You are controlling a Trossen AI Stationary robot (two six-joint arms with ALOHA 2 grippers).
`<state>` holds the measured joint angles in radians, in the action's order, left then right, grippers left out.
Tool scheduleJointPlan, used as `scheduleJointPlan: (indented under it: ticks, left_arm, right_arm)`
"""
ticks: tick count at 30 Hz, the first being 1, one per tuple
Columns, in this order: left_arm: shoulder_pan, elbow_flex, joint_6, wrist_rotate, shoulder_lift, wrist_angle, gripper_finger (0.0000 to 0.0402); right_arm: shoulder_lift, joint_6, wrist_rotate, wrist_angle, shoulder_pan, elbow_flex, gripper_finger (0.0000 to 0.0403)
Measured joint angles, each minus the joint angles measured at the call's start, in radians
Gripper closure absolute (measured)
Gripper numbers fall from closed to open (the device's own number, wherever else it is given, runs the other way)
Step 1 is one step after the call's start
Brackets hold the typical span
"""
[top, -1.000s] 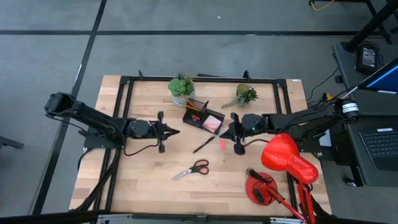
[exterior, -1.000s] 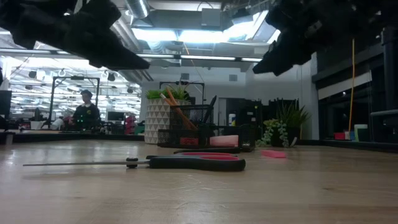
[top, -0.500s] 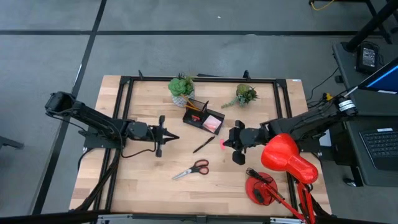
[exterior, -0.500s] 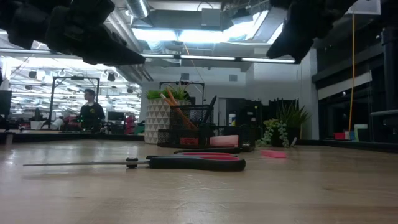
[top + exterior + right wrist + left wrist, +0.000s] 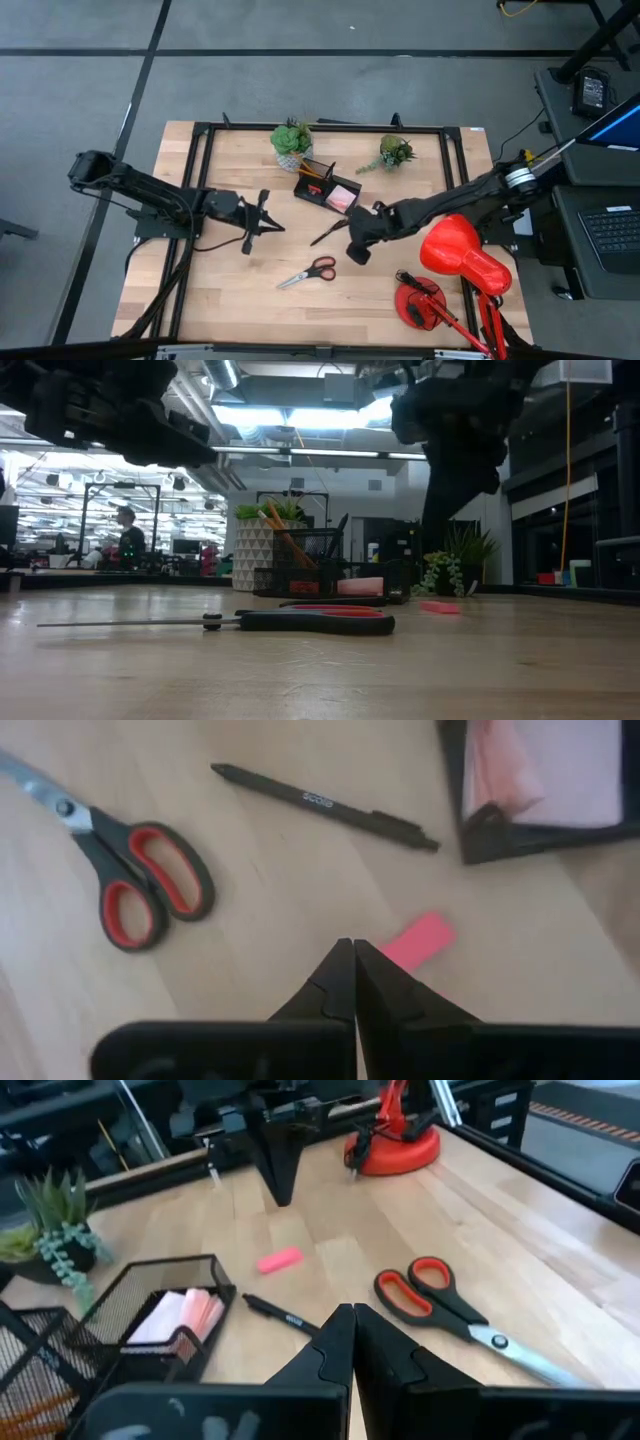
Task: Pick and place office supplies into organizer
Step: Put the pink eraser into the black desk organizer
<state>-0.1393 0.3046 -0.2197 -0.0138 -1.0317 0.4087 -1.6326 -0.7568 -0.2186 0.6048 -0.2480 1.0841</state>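
High view: right claw (image 5: pixel 357 243) pinched empty above pink eraser (image 5: pixel 417 939), left claw (image 5: pixel 262 219) pinched empty above bare wood.

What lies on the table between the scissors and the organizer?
In the high view, a black pen lies on the wood between the scissors and the organizer; the right wrist view shows it too.
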Motion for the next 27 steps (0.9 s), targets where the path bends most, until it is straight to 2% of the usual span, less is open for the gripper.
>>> scheduleJointPlan:
  ticks: [7,15,20,27]
  left_arm:
    - [0.006,0.0,0.021,-0.006,0.0,-0.017,0.0399]
    - [0.006,0.0,0.023,-0.006,0.0,-0.017,0.0399]
    - [0.006,0.0,0.024,-0.006,0.0,-0.017,0.04]
    - [0.006,0.0,0.027,-0.006,0.0,-0.017,0.0399]
  right_arm:
    - [-0.07,-0.106,0.008,0.0,0.002,0.028,0.038]
    - [-0.092,-0.179,0.007,0.008,0.007,0.028,0.0299]
    - [-0.092,-0.238,-0.036,0.037,0.022,0.026,0.0248]
    - [-0.092,-0.31,-0.043,0.043,0.043,-0.026,0.0206]
